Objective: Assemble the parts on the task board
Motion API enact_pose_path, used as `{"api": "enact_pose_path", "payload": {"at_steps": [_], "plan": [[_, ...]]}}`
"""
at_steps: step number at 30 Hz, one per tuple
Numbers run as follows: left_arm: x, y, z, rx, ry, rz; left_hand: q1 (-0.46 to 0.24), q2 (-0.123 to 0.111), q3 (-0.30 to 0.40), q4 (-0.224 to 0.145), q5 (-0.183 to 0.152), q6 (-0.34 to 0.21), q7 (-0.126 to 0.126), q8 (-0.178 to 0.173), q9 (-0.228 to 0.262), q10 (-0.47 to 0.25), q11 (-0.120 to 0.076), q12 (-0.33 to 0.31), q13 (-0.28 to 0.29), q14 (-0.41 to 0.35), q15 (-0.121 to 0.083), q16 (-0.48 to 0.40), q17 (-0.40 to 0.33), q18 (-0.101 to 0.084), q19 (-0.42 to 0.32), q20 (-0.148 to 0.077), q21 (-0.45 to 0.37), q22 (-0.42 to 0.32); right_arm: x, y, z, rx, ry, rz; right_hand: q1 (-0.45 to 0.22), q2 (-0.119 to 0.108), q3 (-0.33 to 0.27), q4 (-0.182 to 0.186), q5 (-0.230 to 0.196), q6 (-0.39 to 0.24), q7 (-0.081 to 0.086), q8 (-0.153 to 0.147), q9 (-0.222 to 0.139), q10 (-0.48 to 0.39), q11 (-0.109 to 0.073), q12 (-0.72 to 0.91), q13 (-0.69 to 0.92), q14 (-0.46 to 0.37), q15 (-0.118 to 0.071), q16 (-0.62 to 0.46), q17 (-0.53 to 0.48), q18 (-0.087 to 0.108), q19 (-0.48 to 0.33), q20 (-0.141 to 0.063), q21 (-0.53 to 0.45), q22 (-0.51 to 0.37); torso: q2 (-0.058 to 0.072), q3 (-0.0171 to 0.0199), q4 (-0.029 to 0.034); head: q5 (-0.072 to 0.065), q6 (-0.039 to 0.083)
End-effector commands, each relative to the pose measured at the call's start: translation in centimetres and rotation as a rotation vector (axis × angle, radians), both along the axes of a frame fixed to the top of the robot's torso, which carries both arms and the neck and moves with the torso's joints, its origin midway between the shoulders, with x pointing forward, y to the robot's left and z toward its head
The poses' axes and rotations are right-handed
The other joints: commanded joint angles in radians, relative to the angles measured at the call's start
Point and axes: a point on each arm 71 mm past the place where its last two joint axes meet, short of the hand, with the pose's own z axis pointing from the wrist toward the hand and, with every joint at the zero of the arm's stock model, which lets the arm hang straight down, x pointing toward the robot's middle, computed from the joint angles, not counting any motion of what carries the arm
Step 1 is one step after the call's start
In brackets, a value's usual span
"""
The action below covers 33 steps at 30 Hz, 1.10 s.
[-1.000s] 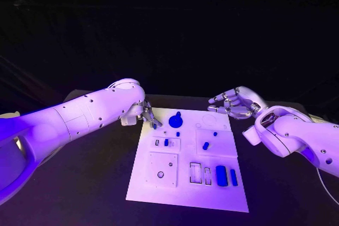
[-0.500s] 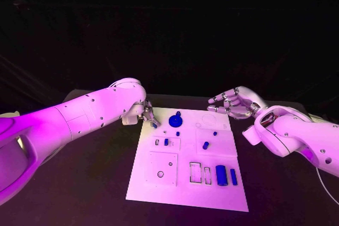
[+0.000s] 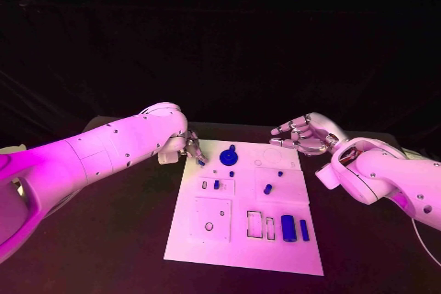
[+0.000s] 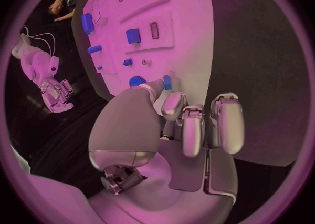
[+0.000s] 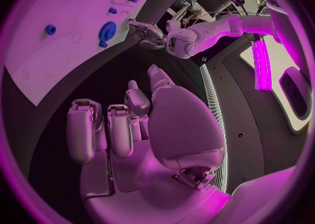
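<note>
The white task board (image 3: 241, 243) lies mid-table with blue parts on it: a gear (image 3: 229, 157) at its far end, a thick cylinder (image 3: 289, 228) and a thin bar (image 3: 303, 229) near its front right. My left hand (image 3: 187, 147) hovers at the board's far left corner and pinches a small blue part (image 3: 201, 161) between thumb and fingertip; the left wrist view shows that part (image 4: 167, 82) just beside the gear (image 4: 136, 81). My right hand (image 3: 303, 136) hangs over the far right corner, fingers loosely curled and apart from the thumb, nothing in them.
Small blue pegs (image 3: 267, 189) and a short block (image 3: 216, 185) stand in the board's middle. Empty rectangular slots (image 3: 255, 224) sit beside the cylinder, and a square plate with a hole (image 3: 211, 220) lies front left. Black table surrounds the board.
</note>
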Motion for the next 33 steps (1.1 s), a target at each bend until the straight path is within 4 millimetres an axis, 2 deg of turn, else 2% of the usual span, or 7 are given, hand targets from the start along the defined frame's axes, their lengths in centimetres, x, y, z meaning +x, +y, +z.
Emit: {"api": "enact_pose_path", "payload": {"at_steps": [1, 11, 19, 22, 28, 31, 33], "plan": [[-0.5, -0.4, 0.4, -0.087, -0.023, 0.017, -0.025, -0.006, 0.176, -0.157, 0.006, 0.0, -0.004, 0.009, 0.003, 0.008, -0.004, 0.001, 0.0, 0.105, 0.002, 0.003, 0.263, 0.006, 0.057, 0.003, -0.004, 0.146, -0.1, 0.2, -0.1, -0.008, 0.011, 0.02, -0.002, 0.009, -0.006, 0.002, 0.007, -0.002, 0.004, 0.001, 0.001, -0.005, -0.003, -0.004, -0.001, 0.073, -0.004, -0.004, 0.137, 0.0, -0.006, 0.0, -0.004, -0.001, -0.002, 0.001, 0.0021, 0.002, -0.001], [-2.9, -0.6, 1.0, -0.129, -0.051, -0.003, -0.053, -0.017, 0.211, -0.174, 0.008, 0.002, -0.007, 0.022, 0.009, 0.014, -0.006, 0.01, 0.007, 0.105, 0.0, 0.003, 0.263, 0.005, 0.059, 0.001, -0.001, 0.151, -0.1, 0.2, -0.4, -0.012, 0.023, 0.024, -0.002, 0.009, -0.006, 0.002, 0.008, -0.002, 0.004, 0.001, 0.001, -0.006, -0.003, -0.005, -0.002, 0.073, -0.004, -0.005, 0.136, 0.0, -0.007, 0.0, -0.005, -0.002, 0.0, -0.0008, 0.0018, 0.006, -0.003], [-5.0, -0.5, 0.4, -0.13, -0.097, -0.038, -0.064, -0.038, 0.23, -0.195, 0.007, 0.006, -0.01, 0.032, 0.011, 0.025, -0.01, 0.025, 0.02, 0.105, -0.002, 0.003, 0.263, 0.003, 0.063, -0.001, 0.01, 0.16, -0.1, 0.1, -0.5, -0.013, 0.026, 0.024, -0.002, 0.01, -0.006, 0.002, 0.008, -0.002, 0.004, 0.001, 0.001, -0.006, -0.003, -0.005, -0.003, 0.073, -0.004, -0.005, 0.136, 0.0, -0.007, 0.0, -0.005, -0.001, -0.001, -0.0023, 0.004, 0.008, -0.006], [-5.4, -0.6, 0.1, -0.125, -0.107, -0.05, -0.065, -0.042, 0.233, -0.199, 0.007, 0.008, -0.011, 0.033, 0.011, 0.028, -0.01, 0.03, 0.024, 0.105, -0.002, 0.003, 0.263, 0.002, 0.065, -0.001, 0.013, 0.164, -0.2, 0.1, -0.5, -0.013, 0.026, 0.024, -0.002, 0.01, -0.006, 0.002, 0.008, -0.002, 0.004, 0.001, 0.001, -0.006, -0.003, -0.005, -0.003, 0.073, -0.004, -0.005, 0.136, 0.0, -0.007, 0.0, -0.005, -0.001, -0.003, -0.0035, 0.0065, 0.008, -0.007], [-6.0, -0.8, -0.3, -0.104, -0.119, -0.084, -0.066, -0.046, 0.235, -0.203, 0.007, 0.009, -0.011, 0.033, 0.01, 0.031, -0.011, 0.034, 0.028, 0.105, -0.003, 0.003, 0.263, 0.001, 0.066, -0.002, 0.017, 0.166, -0.1, 0.1, -0.6, -0.017, 0.026, 0.018, -0.003, 0.011, -0.007, 0.003, 0.009, -0.001, 0.004, 0.001, 0.001, -0.002, -0.003, 0.004, 0.004, 0.075, -0.004, 0.0, 0.145, -0.002, -0.003, 0.0, -0.001, 0.006, -0.001, -0.0031, 0.0033, 0.012, -0.008], [-6.2, -0.9, -0.4, -0.094, -0.123, -0.098, -0.066, -0.049, 0.237, -0.206, 0.007, 0.011, -0.012, 0.034, 0.009, 0.033, -0.011, 0.036, 0.031, 0.105, -0.003, 0.003, 0.263, 0.0, 0.067, -0.002, 0.018, 0.168, -0.1, 0.1, -0.7, -0.017, 0.024, 0.014, -0.003, 0.011, -0.007, 0.003, 0.009, -0.001, 0.004, 0.001, 0.001, -0.002, -0.003, 0.003, 0.003, 0.075, -0.004, 0.0, 0.145, -0.001, -0.004, 0.0, -0.002, 0.006, -0.001, -0.0043, 0.0045, 0.012, -0.008], [-6.3, -1.0, -0.6, -0.084, -0.121, -0.112, -0.066, -0.05, 0.238, -0.207, 0.007, 0.012, -0.012, 0.034, 0.009, 0.034, -0.011, 0.037, 0.031, 0.105, -0.003, 0.003, 0.263, 0.0, 0.067, -0.002, 0.02, 0.169, -0.1, 0.0, -0.7, -0.016, 0.018, 0.006, -0.003, 0.012, -0.007, 0.003, 0.009, -0.002, 0.004, 0.001, 0.001, -0.006, -0.003, -0.006, -0.004, 0.074, -0.004, -0.003, 0.139, 0.0, -0.006, 0.0, -0.004, 0.001, -0.001, -0.0033, 0.0054, 0.014, -0.01]]}}
